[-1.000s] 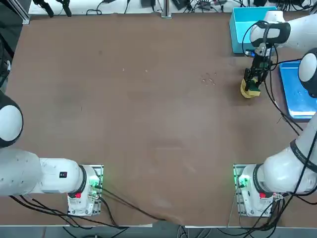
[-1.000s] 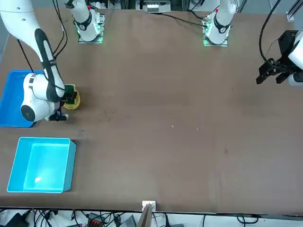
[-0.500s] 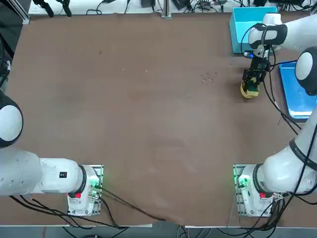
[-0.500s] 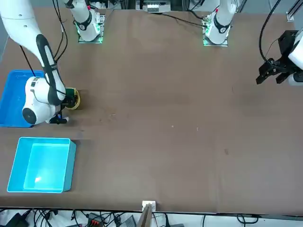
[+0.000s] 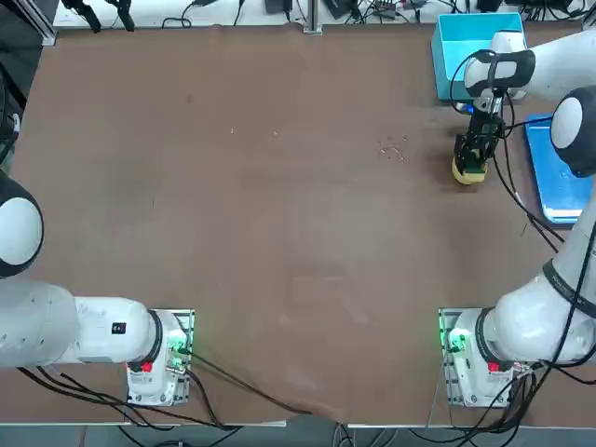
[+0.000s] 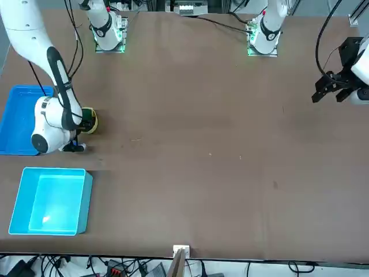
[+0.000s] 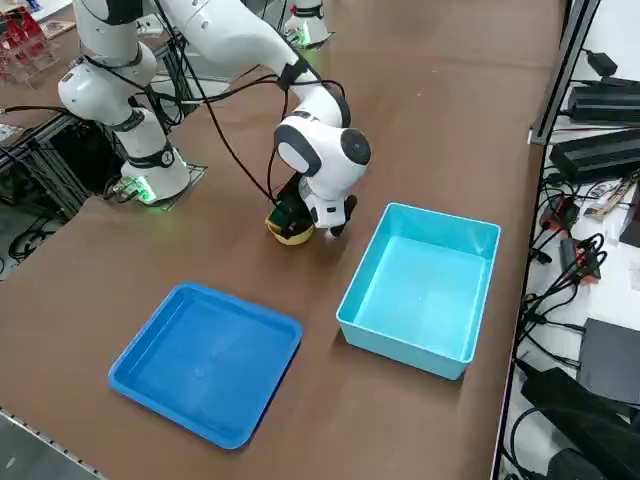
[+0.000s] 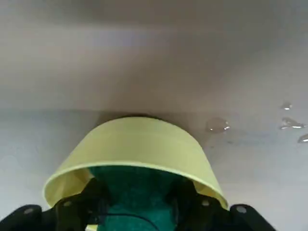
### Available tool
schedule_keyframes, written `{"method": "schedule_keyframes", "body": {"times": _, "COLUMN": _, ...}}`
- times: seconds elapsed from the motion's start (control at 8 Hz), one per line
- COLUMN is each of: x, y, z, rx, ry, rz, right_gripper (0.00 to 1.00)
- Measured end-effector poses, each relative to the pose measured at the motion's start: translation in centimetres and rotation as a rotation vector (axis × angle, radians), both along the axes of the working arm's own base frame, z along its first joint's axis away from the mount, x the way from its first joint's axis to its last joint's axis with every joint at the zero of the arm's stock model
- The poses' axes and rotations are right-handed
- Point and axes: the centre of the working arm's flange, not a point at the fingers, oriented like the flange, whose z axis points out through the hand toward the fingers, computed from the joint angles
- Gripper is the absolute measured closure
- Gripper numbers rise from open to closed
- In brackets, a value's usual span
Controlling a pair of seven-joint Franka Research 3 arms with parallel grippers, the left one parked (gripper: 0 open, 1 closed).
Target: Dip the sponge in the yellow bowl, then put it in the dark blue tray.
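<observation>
Your right pincer (image 8: 137, 211) is pinching the sponge (image 8: 137, 195) down inside the yellow bowl (image 8: 134, 144), which sits on the table (image 5: 279, 186) between the dark blue tray (image 7: 205, 360) and the cyan box (image 7: 420, 290). Keep the grip firm, press lightly, then lift straight up clear of the rim before swinging nearer, toward the tray.

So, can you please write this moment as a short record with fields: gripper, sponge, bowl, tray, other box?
gripper: right gripper lowered into the bowl, shut on the sponge
sponge: green-topped rectangular sponge inside the bowl
bowl: small round yellow bowl on the brown table
tray: shallow dark blue tray, holds nothing
other box: deeper light cyan box, holds nothing
</observation>
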Motion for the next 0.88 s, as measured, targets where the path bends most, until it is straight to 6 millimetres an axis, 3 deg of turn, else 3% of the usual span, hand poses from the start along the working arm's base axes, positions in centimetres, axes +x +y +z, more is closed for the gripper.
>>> {"method": "schedule_keyframes", "body": {"times": 0.5, "x": 0.4, "y": 0.3, "z": 0.6, "rx": 0.002, "ry": 0.003, "rz": 0.005, "right_gripper": 0.35}}
{"method": "schedule_keyframes", "body": {"times": 0.88, "x": 1.5, "y": 0.6, "z": 3.3, "rx": 0.011, "ry": 0.066, "rz": 0.008, "right_gripper": 0.35}}
